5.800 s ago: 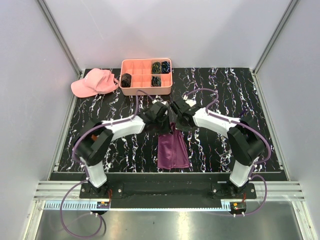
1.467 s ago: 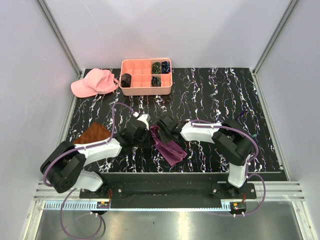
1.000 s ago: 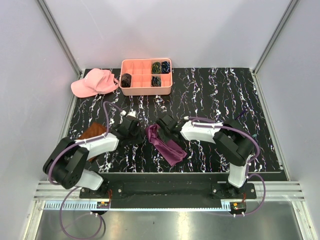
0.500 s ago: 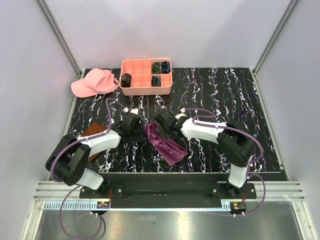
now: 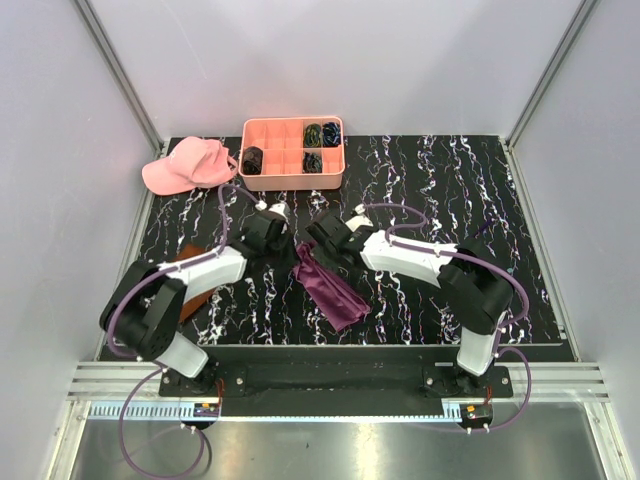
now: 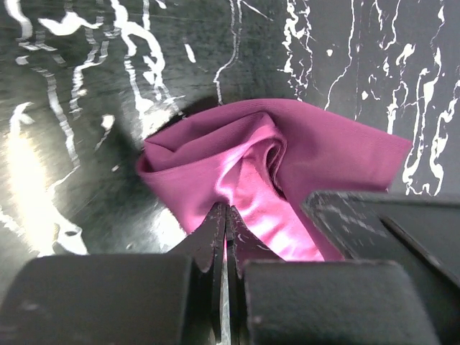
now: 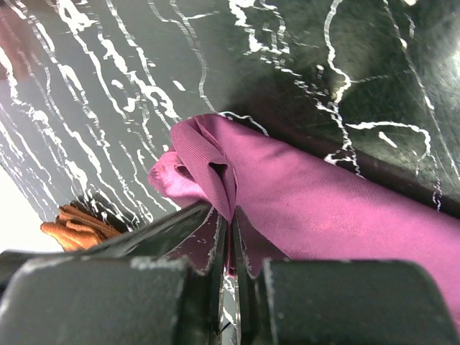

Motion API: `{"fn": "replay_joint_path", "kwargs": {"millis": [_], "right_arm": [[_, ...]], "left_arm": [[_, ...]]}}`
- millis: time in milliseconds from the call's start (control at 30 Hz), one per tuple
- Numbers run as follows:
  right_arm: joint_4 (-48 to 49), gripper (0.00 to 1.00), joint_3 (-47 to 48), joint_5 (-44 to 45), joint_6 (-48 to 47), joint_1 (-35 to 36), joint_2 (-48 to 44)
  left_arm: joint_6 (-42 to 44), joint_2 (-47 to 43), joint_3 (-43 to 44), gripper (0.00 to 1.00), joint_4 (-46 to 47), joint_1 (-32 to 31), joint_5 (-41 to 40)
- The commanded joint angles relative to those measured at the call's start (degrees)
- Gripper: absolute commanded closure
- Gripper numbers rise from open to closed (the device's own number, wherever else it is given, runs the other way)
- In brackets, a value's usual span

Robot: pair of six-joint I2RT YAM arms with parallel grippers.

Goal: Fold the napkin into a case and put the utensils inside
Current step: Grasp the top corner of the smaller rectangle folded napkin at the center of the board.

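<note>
Magenta napkin (image 5: pixel 332 290), in left claw (image 6: pixel 224 212), right claw (image 7: pixel 228 217)

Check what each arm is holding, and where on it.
The napkin, in both: the left jaws pinch a raised fold at its far end, the right jaws a bunched fold beside it.

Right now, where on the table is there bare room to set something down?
The table is bare at far right, from the tray to the right wall, beyond the right arm. A bare patch lies between the cap and the left arm. The middle is crowded: both arms meet at the napkin, a brown cloth under the left one.
</note>
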Motion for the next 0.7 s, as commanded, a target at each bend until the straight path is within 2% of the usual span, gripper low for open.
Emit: {"fn": "replay_joint_path", "kwargs": {"millis": [0, 233, 533, 667], "right_arm": [[-2.52, 0.91, 4.12, 3.84, -4.22, 0.13, -0.93], [-7.09, 0.87, 8.6, 4.72, -8.01, 0.13, 1.44], [-7.45, 0.86, 8.17, 3.84, -8.27, -1.01, 2.68], [-7.45, 0.86, 7.82, 3.57, -9.41, -1.37, 2.94]], "left_arm": [[1.38, 3.4, 2.92, 1.0, 5.27, 0.31, 4.31], [1.47, 6.92, 5.03, 1.0, 8.53, 0.57, 5.55], [1.03, 6.04, 6.79, 1.0, 6.07, 0.92, 5.02], [0.86, 8.5, 8.02, 1.0, 5.98, 1.54, 5.54]]}}
